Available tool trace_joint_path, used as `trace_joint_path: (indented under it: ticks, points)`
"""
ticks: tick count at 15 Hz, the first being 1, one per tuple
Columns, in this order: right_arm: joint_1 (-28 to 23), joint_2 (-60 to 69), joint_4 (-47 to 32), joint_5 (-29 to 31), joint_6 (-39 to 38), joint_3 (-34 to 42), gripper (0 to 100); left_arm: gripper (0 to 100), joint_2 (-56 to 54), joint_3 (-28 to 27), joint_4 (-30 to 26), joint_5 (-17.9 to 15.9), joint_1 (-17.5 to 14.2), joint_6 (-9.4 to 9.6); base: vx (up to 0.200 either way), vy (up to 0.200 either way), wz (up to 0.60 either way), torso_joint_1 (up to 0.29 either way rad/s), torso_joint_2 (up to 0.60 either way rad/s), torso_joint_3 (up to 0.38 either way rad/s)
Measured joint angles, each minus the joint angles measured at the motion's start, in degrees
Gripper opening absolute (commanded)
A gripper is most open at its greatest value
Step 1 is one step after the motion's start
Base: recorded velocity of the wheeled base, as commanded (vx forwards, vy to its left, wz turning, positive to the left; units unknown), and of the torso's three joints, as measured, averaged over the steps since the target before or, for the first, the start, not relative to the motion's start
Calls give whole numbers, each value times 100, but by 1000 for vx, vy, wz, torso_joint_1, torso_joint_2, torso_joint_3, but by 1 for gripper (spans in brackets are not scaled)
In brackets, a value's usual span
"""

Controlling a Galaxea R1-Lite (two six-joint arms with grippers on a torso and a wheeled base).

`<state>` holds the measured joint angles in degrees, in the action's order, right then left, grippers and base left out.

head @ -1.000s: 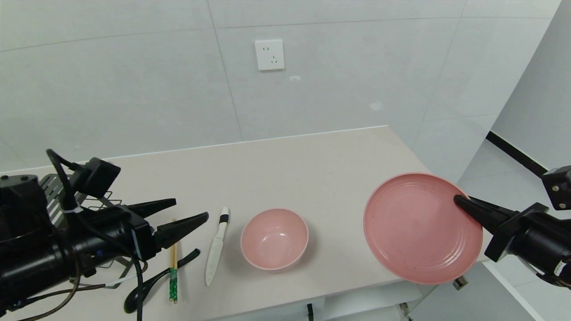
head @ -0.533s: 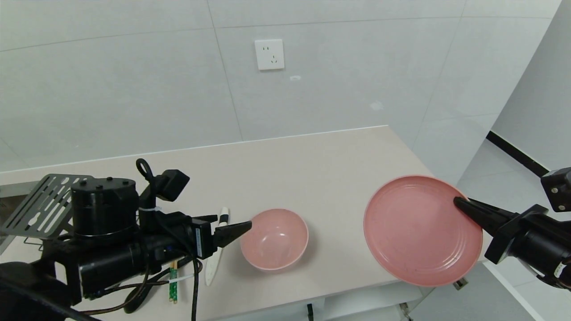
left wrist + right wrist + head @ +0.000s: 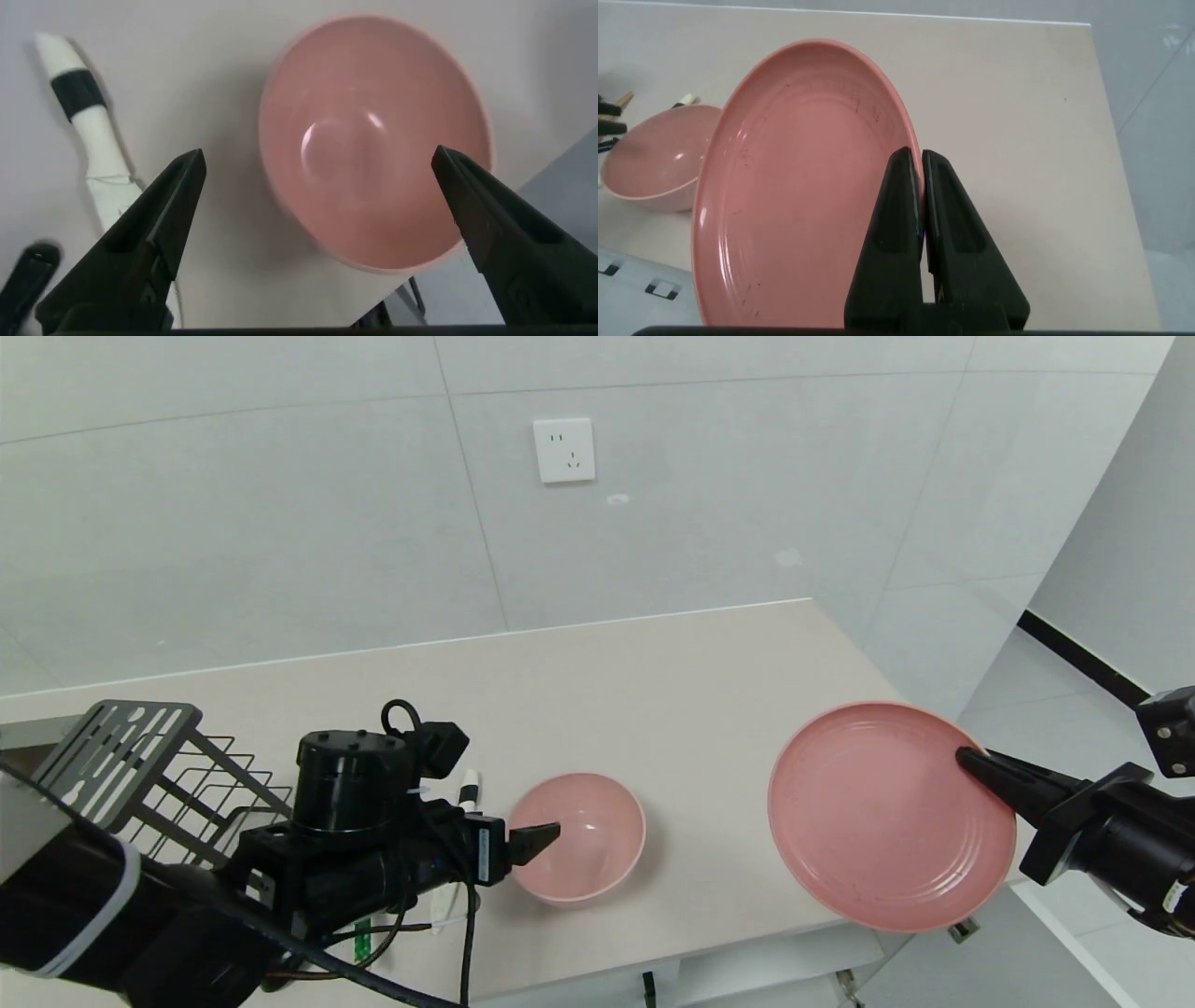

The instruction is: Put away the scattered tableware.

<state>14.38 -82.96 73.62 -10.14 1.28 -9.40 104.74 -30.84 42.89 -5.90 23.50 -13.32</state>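
The pink bowl [image 3: 577, 838] stands upright on the beige table [image 3: 653, 681], near its front edge. The left gripper [image 3: 318, 154] is just above the bowl with its jaws wide apart and holds nothing; I cannot tell if it touches the rim. A white knife with a black band [image 3: 89, 131] lies flat just to the left of the bowl. Further left of the bowl stands a black wire dish rack [image 3: 121, 747]. Well to the right of the bowl, the right gripper [image 3: 920, 154] pinches the rim of a pink plate [image 3: 794, 187]. The plate is tilted and lifted, and partly hangs past the table corner.
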Motion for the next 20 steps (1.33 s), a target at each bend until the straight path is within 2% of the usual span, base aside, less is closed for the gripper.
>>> trace_joint_path:
  ticks: [6, 8, 11, 13, 14, 17, 20]
  points:
    - [-20, -52, 1, -4, 44, 0, 0, 100, 441, 34, 55, -6, 52, -38, 0, 0, 0, 0, 0, 0]
    - [-22, -54, 1, -4, 46, 0, 0, 100, 588, 11, 372, -12, 50, -49, 0, 0, 0, 0, 0, 0]
    - [-22, -56, 6, -1, 46, 0, 0, 100, 925, -30, 1035, -9, 50, -180, 0, 0, 0, 0, 0, 0]
    - [-24, -59, 4, -4, 46, 0, 0, 100, 1063, 52, 1081, -9, 45, -180, 0, 0, 0, 0, 0, 0]
    - [-24, -61, 4, -4, 46, 0, 0, 0, 1095, 89, 1090, -9, 45, -180, 0, 0, 0, 0, 0, 0]
    - [-24, -61, 6, -4, 46, 0, 0, 0, 1117, 301, 1176, -30, 50, -158, 0, 0, 0, 0, 0, 0]
    - [-24, -61, 6, -1, 46, 0, 0, 0, 997, 369, 1677, -34, 55, -150, 0, 0, 0, 0, 0, 0]
